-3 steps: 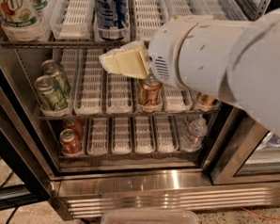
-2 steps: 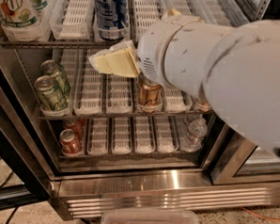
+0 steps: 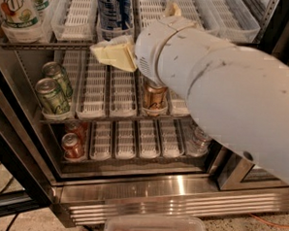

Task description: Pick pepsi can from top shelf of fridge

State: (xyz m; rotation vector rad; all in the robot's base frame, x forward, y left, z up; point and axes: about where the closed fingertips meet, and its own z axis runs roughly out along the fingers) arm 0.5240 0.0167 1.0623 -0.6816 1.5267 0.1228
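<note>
Looking down into the fridge [image 3: 145,190], past its dark door frame and ribbed, shiny steel base. Note the pepsi can [image 3: 113,9] upright at the front of a middle lane on the top shelf [image 3: 77,16], blue with white print, its top cut off by the upper edge. On either side of it, bare white slotted plastic lanes, long and narrow, leaving open room left and right.

Just below the can in view, over the shelf's dark front bar, the end effector [image 3: 112,55]: a pale cream, wedge-shaped piece pointing left, at the tip of the thick, smooth white arm [image 3: 223,87] reaching in from the right. Open or closed: open. Touching the can or not: cannot tell.

Far left on the same shelf, a 7UP-labelled container [image 3: 16,8] close to the frame. On the rack beneath, two green cans [image 3: 53,95] at the left and a bronze-gold can [image 3: 155,96] partly hidden under the arm. Lower down, red cans [image 3: 74,145] at the left and a clear bottle [image 3: 199,139] at the right. At the bottom edge, a clear plastic tub [image 3: 155,227] over speckled floor.
</note>
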